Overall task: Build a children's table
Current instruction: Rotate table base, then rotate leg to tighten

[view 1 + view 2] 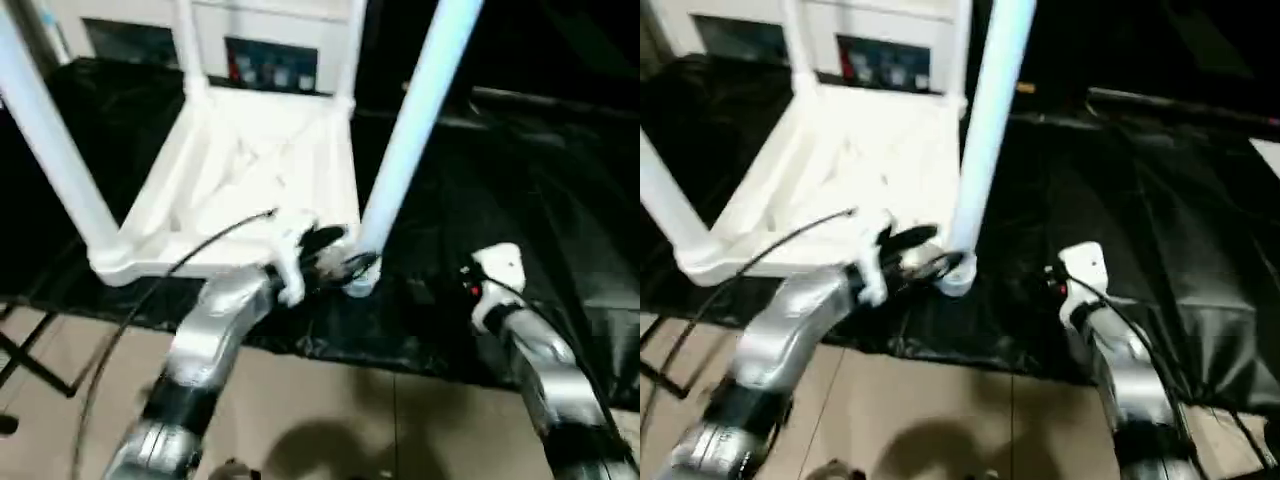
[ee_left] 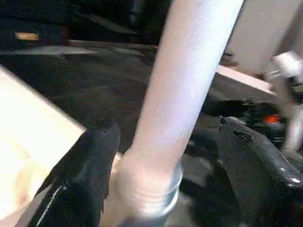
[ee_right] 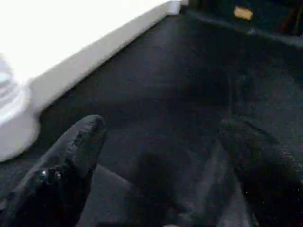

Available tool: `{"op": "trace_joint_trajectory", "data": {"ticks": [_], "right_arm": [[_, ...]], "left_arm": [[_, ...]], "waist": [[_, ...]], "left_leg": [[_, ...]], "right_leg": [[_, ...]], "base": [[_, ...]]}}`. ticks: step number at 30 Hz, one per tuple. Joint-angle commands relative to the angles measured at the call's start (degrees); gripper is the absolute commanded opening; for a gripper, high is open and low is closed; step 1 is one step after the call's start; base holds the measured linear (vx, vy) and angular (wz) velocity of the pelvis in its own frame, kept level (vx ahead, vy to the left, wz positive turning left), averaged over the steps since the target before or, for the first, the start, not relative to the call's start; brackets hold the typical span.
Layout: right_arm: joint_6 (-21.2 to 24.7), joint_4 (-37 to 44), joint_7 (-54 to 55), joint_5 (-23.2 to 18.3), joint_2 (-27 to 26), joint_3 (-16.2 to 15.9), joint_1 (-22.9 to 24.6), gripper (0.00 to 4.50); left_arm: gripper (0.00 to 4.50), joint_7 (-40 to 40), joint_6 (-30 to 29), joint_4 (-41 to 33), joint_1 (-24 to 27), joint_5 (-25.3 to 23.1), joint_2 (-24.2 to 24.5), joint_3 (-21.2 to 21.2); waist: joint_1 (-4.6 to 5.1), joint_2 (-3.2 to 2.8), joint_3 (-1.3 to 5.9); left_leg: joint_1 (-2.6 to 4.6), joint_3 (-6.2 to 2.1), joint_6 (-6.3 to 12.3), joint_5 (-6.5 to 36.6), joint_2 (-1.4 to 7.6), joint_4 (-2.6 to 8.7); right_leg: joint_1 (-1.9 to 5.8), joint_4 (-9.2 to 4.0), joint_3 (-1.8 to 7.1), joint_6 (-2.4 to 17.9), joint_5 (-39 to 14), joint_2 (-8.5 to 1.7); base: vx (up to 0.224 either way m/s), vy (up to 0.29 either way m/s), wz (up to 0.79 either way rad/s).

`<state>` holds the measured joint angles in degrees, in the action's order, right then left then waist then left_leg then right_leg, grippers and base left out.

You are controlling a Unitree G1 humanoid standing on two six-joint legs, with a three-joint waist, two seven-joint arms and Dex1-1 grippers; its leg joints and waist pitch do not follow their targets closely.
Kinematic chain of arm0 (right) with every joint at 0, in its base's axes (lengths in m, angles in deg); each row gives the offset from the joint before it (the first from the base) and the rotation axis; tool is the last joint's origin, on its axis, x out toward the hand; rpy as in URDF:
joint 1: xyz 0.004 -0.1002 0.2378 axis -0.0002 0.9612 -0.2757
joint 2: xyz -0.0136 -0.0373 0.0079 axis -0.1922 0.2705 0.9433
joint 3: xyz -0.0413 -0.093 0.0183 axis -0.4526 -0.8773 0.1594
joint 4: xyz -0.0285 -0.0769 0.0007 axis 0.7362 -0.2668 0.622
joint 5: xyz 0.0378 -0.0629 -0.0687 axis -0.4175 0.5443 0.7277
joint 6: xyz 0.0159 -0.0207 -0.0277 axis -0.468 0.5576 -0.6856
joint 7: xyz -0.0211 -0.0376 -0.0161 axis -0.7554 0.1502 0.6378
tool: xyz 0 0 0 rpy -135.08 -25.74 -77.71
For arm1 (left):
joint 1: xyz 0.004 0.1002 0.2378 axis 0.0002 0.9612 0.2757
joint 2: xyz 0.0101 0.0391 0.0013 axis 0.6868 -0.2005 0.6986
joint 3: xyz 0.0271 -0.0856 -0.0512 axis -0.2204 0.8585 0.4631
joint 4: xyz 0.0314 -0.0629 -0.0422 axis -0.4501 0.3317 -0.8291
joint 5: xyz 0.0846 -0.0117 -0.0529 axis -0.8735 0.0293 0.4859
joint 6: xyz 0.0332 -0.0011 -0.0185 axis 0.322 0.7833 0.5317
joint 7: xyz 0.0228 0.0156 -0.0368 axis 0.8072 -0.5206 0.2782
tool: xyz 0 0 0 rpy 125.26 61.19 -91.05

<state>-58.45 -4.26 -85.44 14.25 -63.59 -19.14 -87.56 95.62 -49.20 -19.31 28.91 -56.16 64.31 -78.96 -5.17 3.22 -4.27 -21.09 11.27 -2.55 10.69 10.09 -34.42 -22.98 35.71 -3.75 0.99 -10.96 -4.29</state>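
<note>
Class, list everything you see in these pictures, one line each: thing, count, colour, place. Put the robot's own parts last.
Table top: one, white, upside down on the black sheet, ribbed underside up.
Table legs: four, white, standing up from the corner sockets; near right leg, near left leg, two far legs.
Black sheet: one, black, spread under the table top.
Floor: beige tiles, nearest the robot.
Left gripper: black fingers open on either side of the near right leg's base, at its socket.
Right gripper: black fingers open, above the black sheet, holding nothing.
Forearms: two, silver, left forearm, right forearm.
</note>
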Motion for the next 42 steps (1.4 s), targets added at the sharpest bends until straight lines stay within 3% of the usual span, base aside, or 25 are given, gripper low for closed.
{"op": "trace_joint_trajectory", "data": {"ticks": [1, 10, 14, 19, 20, 21, 22, 23, 24, 25, 26, 27, 28, 29, 30, 32, 33, 34, 35, 36, 37, 38, 39, 41, 42], "right_arm": [[2.6, 5.9, 0.3, -1.8, 0.1, -0.4, 2.0, 4.31], [5.0, 13.4, 3.7, -4.0, -5.4, -0.7, 6.7, 4.31], [7.3, 15.9, 5.0, -3.8, -6.3, -1.5, 7.7, 4.31], [9.8, 17.8, 5.3, -4.1, -6.0, -1.8, 7.8, 4.31], [10.0, 17.8, 5.1, -3.9, -6.0, -1.7, 7.8, 4.31], [9.6, 16.2, 3.9, -3.0, -5.2, -2.2, 6.7, 4.31], [9.5, 15.6, 3.6, -2.7, -4.8, -2.5, 6.3, 4.31], [9.5, 15.4, 3.6, -2.6, -4.7, -2.6, 6.2, 4.31], [9.6, 15.0, 3.4, -2.4, -4.4, -2.8, 5.8, 4.31], [9.6, 15.0, 3.4, -2.4, -4.4, -2.8, 5.8, 4.31], [9.8, 14.9, 3.4, -2.4, -4.1, -2.8, 5.6, 4.31], [10.3, 14.9, 3.2, -2.3, -3.7, -3.0, 5.3, 4.31], [10.5, 15.0, 3.1, -2.3, -3.6, -3.1, 5.3, 4.31], [10.5, 15.0, 3.1, -2.3, -3.6, -3.1, 5.3, 4.31], [10.5, 15.1, 2.9, -2.3, -3.5, -3.3, 5.4, 4.31], [10.5, 15.2, 2.6, -1.9, -3.2, -3.7, 5.6, 4.31], [10.4, 15.3, 2.2, -1.7, -2.9, -4.0, 5.8, 4.31], [10.2, 15.3, 1.9, -1.7, -2.7, -4.1, 5.9, 4.31], [10.1, 15.4, 1.6, -1.6, -2.5, -4.1, 6.0, 4.31], [10.1, 15.4, 1.6, -1.7, -2.5, -4.1, 6.0, 4.31], [10.2, 15.6, 0.5, -2.0, -1.8, -4.2, 6.3, 4.31], [10.3, 15.8, 0.0, -2.0, -1.4, -4.4, 6.4, 4.31], [10.3, 15.8, -0.4, -1.9, -1.0, -4.6, 6.5, 4.31], [10.3, 16.1, -1.2, -1.8, -0.2, -4.9, 6.7, 4.31], [10.3, 16.2, -1.7, -1.8, 0.2, -5.0, 6.8, 4.31]], "left_arm": [[3.72, -2.4, -1.5, -4.6, 1.9, -0.2, 1.0, 2.2], [3.72, -18.3, 0.9, -7.5, 5.7, -5.6, -2.1, 11.5], [3.72, -20.8, 1.5, -7.1, 5.5, -5.7, -1.7, 11.2], [3.72, -21.7, 0.0, -8.8, 6.1, -6.5, -2.0, 10.6], [3.72, -22.1, 0.2, -8.8, 6.1, -6.8, -2.4, 10.7], [3.72, -22.6, 0.4, -8.8, 6.1, -7.3, -2.7, 10.8], [3.72, -22.9, 0.5, -8.6, 6.1, -7.4, -2.6, 10.7], [3.72, -22.9, 0.6, -8.6, 6.1, -7.3, -2.6, 10.7], [3.72, -23.0, 0.7, -8.6, 6.1, -7.1, -2.4, 10.6], [3.72, -23.0, 0.7, -8.6, 6.1, -7.1, -2.4, 10.6], [3.72, -23.1, 0.7, -8.6, 6.2, -7.1, -2.2, 10.4], [3.72, -23.3, 0.7, -8.8, 6.4, -7.0, -2.0, 10.3], [3.72, -23.3, 0.6, -8.9, 6.5, -6.8, -2.0, 10.3], [3.72, -23.3, 0.6, -8.9, 6.5, -6.8, -2.0, 10.3], [3.72, -23.4, 0.5, -9.0, 6.6, -6.8, -2.0, 10.3], [3.72, -23.5, 0.3, -9.2, 6.7, -7.2, -2.0, 10.5], [3.72, -23.4, 1.4, -9.6, 7.0, -6.5, -2.4, 11.2], [3.72, -23.7, 0.8, -9.9, 7.2, -6.7, -2.3, 11.2], [3.72, -24.0, 0.5, -9.9, 7.3, -7.0, -2.2, 11.2], [3.72, -24.0, 0.5, -9.9, 7.3, -7.0, -2.1, 11.2], [3.72, -24.0, 0.9, -9.8, 7.7, -7.0, -1.6, 10.9], [3.72, -24.0, 1.3, -9.8, 7.8, -7.3, -1.4, 10.8], [3.72, -24.2, 1.6, -9.8, 8.0, -7.4, -1.1, 10.6], [3.72, -24.1, 2.0, -9.5, 8.0, -7.7, -0.7, 10.5], [3.72, -23.8, 1.6, -9.3, 7.8, -7.5, -0.5, 10.4]], "waist": [[-0.01, -0.04, 3.91], [0.47, -0.23, 3.38], [0.3, -0.6, 3.58], [1.19, -1.05, 2.49], [1.98, -1.52, 2.06], [2.28, -2.23, 1.58], [2.42, -1.91, 1.41], [2.08, -2.36, 1.94], [2.04, -2.0, 1.8], [2.09, -0.4, 2.3], [0.92, 0.43, 3.02], [-0.19, 1.29, 3.8], [-0.54, 1.23, 4.04], [-0.57, 0.87, 4.14], [-0.36, -0.19, 4.29], [0.64, -2.7, 3.95], [1.81, -3.48, 4.97], [2.61, -3.24, 4.69], [2.89, -3.06, 5.51], [2.71, -1.4, 6.13], [2.12, -0.66, 6.31], [0.97, 1.42, 7.3], [-0.11, 0.6, 6.59], [-0.16, -0.15, 6.51], [0.01, -0.54, 6.32]], "left_leg": [[0.53, -1.85, 1.92, 14.4, 3.97, 4.61], [0.88, -2.26, -0.46, 20.2, 3.3, 4.92], [1.2, -2.39, -1.15, 21.0, 3.51, 5.33], [4.64, -2.61, -1.53, 36.7, 3.15, 5.58], [10.67, -1.48, -3.49, 41.0, 3.98, 4.23], [11.39, -1.91, -4.77, 45.0, 6.13, 5.8], [10.75, -2.21, -5.16, 47.1, 7.37, 7.14], [9.55, -2.29, -5.13, 48.0, 9.71, 9.59], [8.15, -1.76, -3.32, 47.3, 8.52, 10.21], [5.57, -1.91, -0.96, 43.9, 5.4, 8.34], [3.31, -0.39, 0.81, 30.1, 0.75, 3.08], [0.33, -1.94, 3.37, 14.7, -0.14, -1.94], [-1.0, -2.96, 4.07, 10.9, -0.16, -2.99], [-2.15, -4.03, 4.62, 6.4, -0.12, -2.91], [-2.26, -4.02, 5.14, 1.0, 0.42, -0.38], [-0.49, -4.67, 6.55, 1.1, 2.61, 4.16], [4.84, -7.53, 10.49, 1.8, 5.39, 4.53], [6.67, -8.95, 13.78, 1.1, 6.9, 4.47], [8.72, -10.58, 20.73, -9.8, 8.24, 2.94], [8.41, -10.29, 24.99, -27.4, 7.04, -0.24], [6.71, -8.62, 23.67, -32.5, 4.6, -1.58], [0.19, -5.63, 18.37, -35.2, -1.55, -2.58], [-1.78, -4.67, 12.75, -27.6, -1.96, -1.96], [-1.05, -4.53, 4.72, -17.7, -0.85, -0.75], [-0.72, -4.74, 3.38, -15.5, -0.33, -0.25]], "right_leg": [[2.79, -4.83, 3.16, 9.5, -13.9, -4.26], [1.58, -6.88, 2.93, 3.4, -27.0, -4.22], [1.77, -6.43, 2.86, 3.5, -23.7, -3.98], [1.93, -8.93, 0.9, 2.0, -38.7, -3.14], [-1.28, -9.69, 0.19, 2.8, -38.2, -0.61], [-1.22, -7.8, -0.77, 3.6, -31.8, 0.0], [-0.75, -5.73, -1.4, 3.4, -28.6, -0.28], [1.34, -1.44, -1.38, 3.7, -21.2, -1.57], [2.49, -0.65, -0.8, 4.2, -16.4, -2.48], [4.37, -3.46, 0.15, 3.6, -18.1, -3.9], [6.37, -8.7, 2.99, -1.1, -41.6, -6.54], [9.14, -10.04, 6.32, -1.7, -52.5, -10.48], [9.96, -9.64, 7.03, 0.0, -51.3, -11.03], [10.14, -8.8, 6.48, 4.9, -42.7, -9.68], [9.66, -7.89, 3.56, 8.9, -31.7, -6.91], [7.79, -6.12, -0.41, 8.3, -20.4, -1.95], [4.87, -2.84, -1.41, 8.3, -11.9, -0.68], [2.87, -1.27, -1.35, 8.8, -8.5, -0.91], [0.35, 0.94, -0.31, 8.3, -1.7, -2.27], [-1.07, 0.88, 2.17, 7.3, 7.7, -4.43], [-0.14, 0.13, 3.29, 7.6, 15.1, -5.32], [6.5, 2.36, 5.4, 6.0, 39.2, -3.27], [6.95, 2.87, 6.34, 5.7, 59.9, -2.85], [7.31, 2.78, 5.4, 5.6, 61.1, -1.27], [7.11, 2.5, 5.11, 5.6, 57.8, -1.4]], "base": [[0.0, 0.0, 0.0], [0.0, 0.0, 0.0], [0.0, 0.0, 0.0], [0.0, 0.0, 0.0], [0.047, 0.014, -0.36], [0.047, 0.014, -0.36], [0.073, 0.022, -0.74], [0.057, -0.009, -0.83], [0.057, -0.009, -0.83], [0.043, -0.066, -0.58], [0.084, -0.068, -0.28], [0.084, -0.068, -0.28], [0.123, -0.05, -0.12], [0.135, -0.044, -0.02], [0.135, -0.044, -0.02], [0.177, 0.008, -0.05], [0.195, 0.022, -0.05], [0.234, 0.021, 0.07], [0.2, 0.011, 0.09], [0.2, 0.011, 0.09], [0.113, 0.024, 0.03], [0.06, 0.01, 0.15], [0.06, 0.01, 0.15], [0.018, -0.014, 0.11], [0.0, 0.0, 0.0]]}}
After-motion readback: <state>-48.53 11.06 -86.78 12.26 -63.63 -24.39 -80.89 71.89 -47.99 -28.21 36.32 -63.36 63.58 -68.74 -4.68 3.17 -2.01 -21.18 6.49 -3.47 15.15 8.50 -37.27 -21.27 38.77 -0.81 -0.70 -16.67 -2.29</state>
